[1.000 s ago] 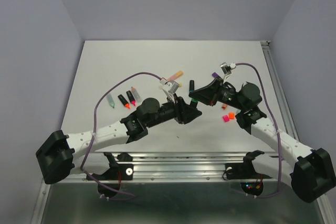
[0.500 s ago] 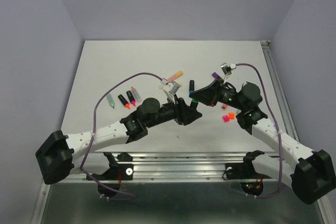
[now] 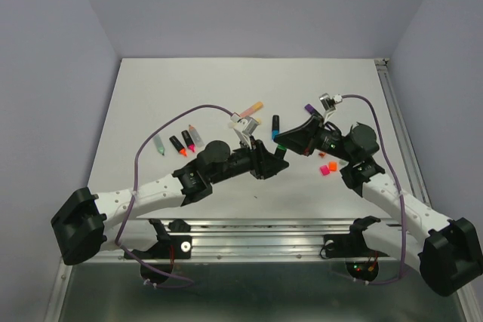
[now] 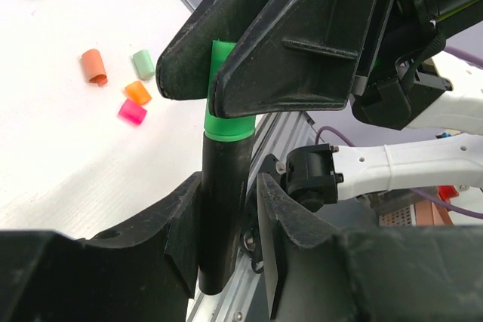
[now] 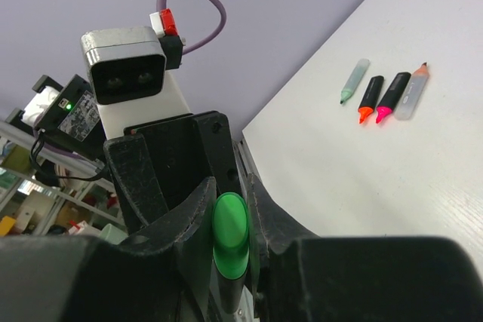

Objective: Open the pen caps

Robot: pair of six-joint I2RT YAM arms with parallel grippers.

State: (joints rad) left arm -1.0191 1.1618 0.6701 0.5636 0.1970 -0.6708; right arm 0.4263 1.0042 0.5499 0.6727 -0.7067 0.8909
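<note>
Gripping the green cap (image 4: 227, 123), your right gripper (image 5: 229, 203) has a finger pressed on each side of it. Your left gripper (image 4: 226, 190) is closing around the black barrel (image 4: 222, 250) directly under that cap; the cap rim touches the barrel top. Right of the green cap, top view: loose orange cap (image 3: 331, 165) and pink cap (image 3: 324, 172), just beside each other on the table (image 3: 189, 81). Well left of it: four markers (image 3: 177, 143) in a row.

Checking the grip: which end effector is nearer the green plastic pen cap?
Right. The right end effector clamps the green plastic pen cap; the left end effector is closing around the black marker barrel just beyond it.
</note>
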